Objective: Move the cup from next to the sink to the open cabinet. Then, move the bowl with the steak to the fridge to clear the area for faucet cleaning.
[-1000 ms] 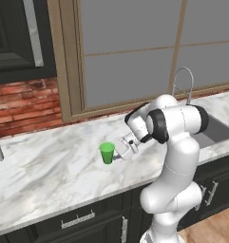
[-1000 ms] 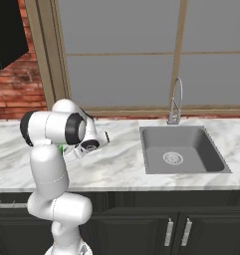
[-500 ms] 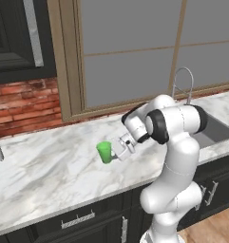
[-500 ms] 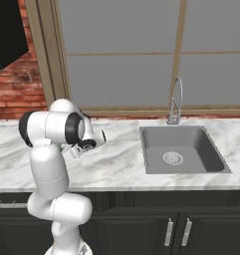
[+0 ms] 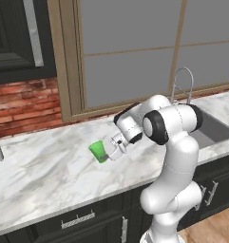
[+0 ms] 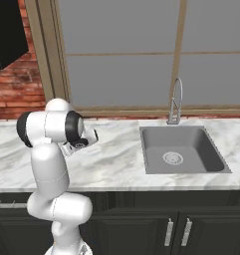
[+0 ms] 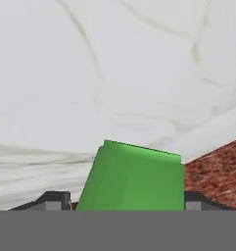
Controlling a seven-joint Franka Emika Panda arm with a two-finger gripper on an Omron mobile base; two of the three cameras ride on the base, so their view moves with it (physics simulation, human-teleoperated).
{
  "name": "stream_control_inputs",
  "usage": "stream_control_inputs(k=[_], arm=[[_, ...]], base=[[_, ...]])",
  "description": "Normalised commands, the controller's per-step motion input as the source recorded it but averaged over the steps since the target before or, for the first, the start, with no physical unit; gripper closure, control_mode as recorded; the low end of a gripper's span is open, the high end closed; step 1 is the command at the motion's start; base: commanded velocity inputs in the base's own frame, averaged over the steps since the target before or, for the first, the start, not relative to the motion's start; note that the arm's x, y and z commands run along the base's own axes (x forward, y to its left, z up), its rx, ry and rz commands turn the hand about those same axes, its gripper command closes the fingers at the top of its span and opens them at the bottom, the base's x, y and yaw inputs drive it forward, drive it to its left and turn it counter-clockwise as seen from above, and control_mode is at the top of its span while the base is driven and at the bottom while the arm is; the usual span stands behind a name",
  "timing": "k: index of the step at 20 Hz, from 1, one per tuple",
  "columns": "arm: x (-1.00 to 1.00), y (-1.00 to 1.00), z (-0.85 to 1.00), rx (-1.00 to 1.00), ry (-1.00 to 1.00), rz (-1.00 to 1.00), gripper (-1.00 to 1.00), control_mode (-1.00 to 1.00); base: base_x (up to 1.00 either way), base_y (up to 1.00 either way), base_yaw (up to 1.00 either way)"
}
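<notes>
Cup (image 5: 99, 151) now tilted, base edge still on bench (image 5: 49, 175), between fingers (image 7: 53, 199); a second ago it stood upright on marble. Fingers open around cup, grip not yet made. You still have to carry it to open cabinet (image 6: 7, 32).

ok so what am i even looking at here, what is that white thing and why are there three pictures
It is a computer-rendered kitchen. The white thing is a robot arm on a driving base. Two pictures come from cameras on that base, behind the arm to its left and right. The third comes from a camera on its hand.

The gripper has a small green cup between its fingers, tilted sideways on the marble counter. The fingers do not pinch it yet. From the hand camera the cup sits right between the fingertips. Further right are the sink and faucet.
</notes>
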Motion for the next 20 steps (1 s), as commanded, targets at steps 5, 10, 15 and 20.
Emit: stream_control_inputs(k=[5, 10, 15, 20], arm=[[-0.18, 0.00, 0.20, 0.00, -0.08, 0.00, 1.00, -1.00], [-0.63, -0.05, 1.00, 0.00, -0.38, -0.05, 1.00, -1.00], [-1.00, -0.56, 1.00, 0.08, -0.49, -0.10, 1.00, -1.00], [-1.00, -0.60, 1.00, 0.15, -0.48, -0.18, 1.00, -1.00]], base=[[0.00, 0.00, 0.00], [0.00, 0.00, 0.00], [0.00, 0.00, 0.00], [0.00, 0.00, 0.00]])
